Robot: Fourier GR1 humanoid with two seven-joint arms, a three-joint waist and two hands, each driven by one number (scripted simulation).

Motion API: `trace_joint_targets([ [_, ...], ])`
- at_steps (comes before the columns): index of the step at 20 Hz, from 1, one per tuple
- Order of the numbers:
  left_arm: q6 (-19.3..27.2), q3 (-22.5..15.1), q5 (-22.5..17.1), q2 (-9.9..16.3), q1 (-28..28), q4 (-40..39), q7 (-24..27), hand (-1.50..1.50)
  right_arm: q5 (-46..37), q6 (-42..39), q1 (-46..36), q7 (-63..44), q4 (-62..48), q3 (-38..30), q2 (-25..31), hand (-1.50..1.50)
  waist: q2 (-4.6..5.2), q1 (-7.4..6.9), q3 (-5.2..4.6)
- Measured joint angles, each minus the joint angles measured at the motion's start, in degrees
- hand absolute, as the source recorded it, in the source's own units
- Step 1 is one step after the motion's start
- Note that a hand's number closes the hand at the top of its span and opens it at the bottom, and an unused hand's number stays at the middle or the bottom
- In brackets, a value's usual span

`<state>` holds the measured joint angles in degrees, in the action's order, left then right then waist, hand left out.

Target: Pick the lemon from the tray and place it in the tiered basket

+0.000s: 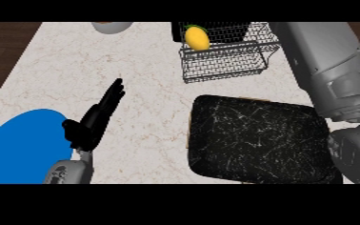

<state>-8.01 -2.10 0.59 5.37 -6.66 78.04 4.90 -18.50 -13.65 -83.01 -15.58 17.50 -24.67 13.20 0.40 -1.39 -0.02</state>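
The yellow lemon (197, 38) lies in the wire tiered basket (226, 66) at the counter's far side, against a dark panel at the basket's back. Nearer to me, the black speckled tray (260, 143) carries nothing. My right forearm (325, 71) runs up the right side, past the basket, to the top edge; its hand does not show. My left hand (95, 121) rests open on the left, fingers straight and pointing away from me, far from the lemon and the tray.
A blue plate (28, 148) lies at the lower left, beside my left hand. A grey bowl (112, 26) is cut off at the far edge. Bare marble counter (141, 57) spreads between the bowl, the basket and the hand.
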Motion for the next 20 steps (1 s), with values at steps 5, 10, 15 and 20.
trace_joint_targets([
  [5, 0.08, -0.06, 0.25, -0.03, -0.18, 0.03, 0.12, 0.0, -1.81, 9.91, 1.36, 1.76, 2.63, -0.33, 5.27, -1.5, 0.16, 0.11, -0.01],
  [10, 0.68, -0.64, 0.75, -0.86, -0.52, 0.03, -0.05, 0.0, -0.52, 15.25, 4.23, 6.42, 3.87, -3.63, 12.03, -1.5, 0.44, -0.12, 0.04],
  [15, 0.75, -0.54, 0.71, -0.94, -1.09, 0.53, -0.39, 0.0, 3.91, 11.08, 8.7, 11.87, 2.71, -9.05, 20.97, -1.5, 0.68, -0.31, 0.12],
  [20, 0.16, 0.13, 0.21, -0.43, -1.9, -0.11, -0.75, 0.0, 6.49, 2.9, 13.45, 15.87, 0.19, -12.16, 30.31, -1.5, 0.82, -0.48, 0.16],
])
